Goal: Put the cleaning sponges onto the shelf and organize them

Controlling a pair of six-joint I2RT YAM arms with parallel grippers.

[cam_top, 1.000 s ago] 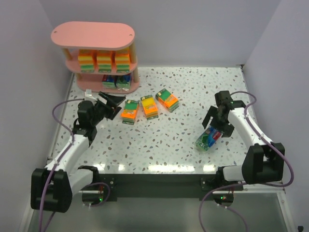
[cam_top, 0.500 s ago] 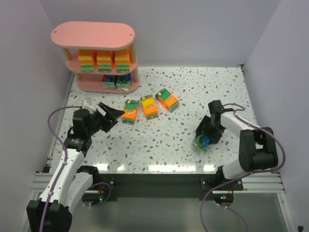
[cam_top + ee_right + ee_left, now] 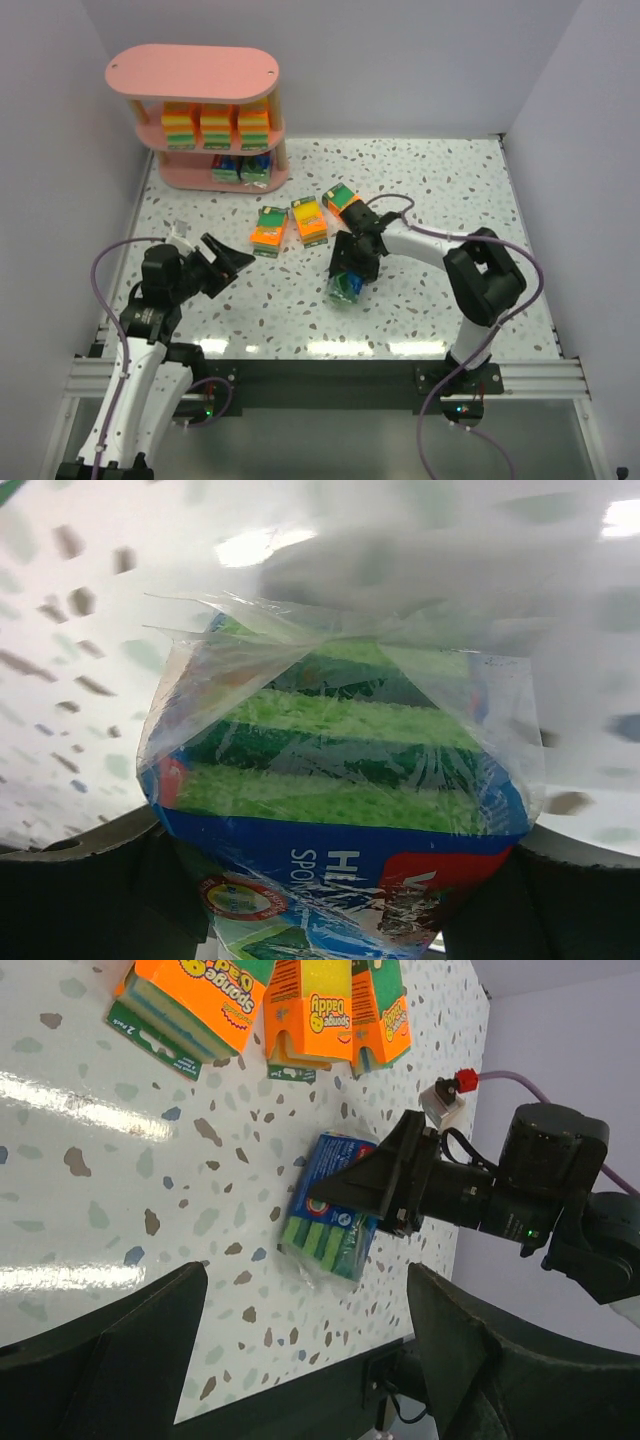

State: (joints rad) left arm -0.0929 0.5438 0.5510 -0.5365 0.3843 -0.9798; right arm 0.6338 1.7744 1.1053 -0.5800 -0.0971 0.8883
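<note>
**Top external view**
- White speckled stone-pattern table (image 3: 430,190), closed in by plain pale lilac walls (image 3: 400,60) on the left, far and right sides. Light glares in strips along its near edge.
- Pink three-tier shelf with oval boards and light wooden posts (image 3: 193,74), in the far left corner. The middle tier holds three orange, yellow and green sponge packs (image 3: 215,126) in a row. The bottom tier holds two blue-green wrapped packs (image 3: 241,168).
- Three loose orange sponge packs (image 3: 308,220) lie in a slanting row mid-table.
- Right gripper (image 3: 352,268) reaches across to the centre, just near of that row. A blue-green plastic-wrapped sponge pack (image 3: 346,289) is at its tip.
- Left gripper (image 3: 227,258), fingers spread with nothing between them, is above the table's near left part.
- Purple cables (image 3: 110,250) loop from both arms.

**Left wrist view**
- Left gripper (image 3: 305,1280): both dark fingers (image 3: 120,1350) stand wide apart over bare table (image 3: 100,1190).
- The blue-green sponge pack (image 3: 330,1215) lies beyond them, with the right gripper (image 3: 372,1185) on its far end.
- The loose orange sponge packs (image 3: 315,1010) are at the top edge.

**Right wrist view**
- Right gripper (image 3: 330,885): its fingers (image 3: 85,880) press in on either side of the blue-green sponge pack (image 3: 340,780), pinching it. Green sponge layers show through crinkled clear film.
- Blurred table (image 3: 80,630) lies behind.
</note>
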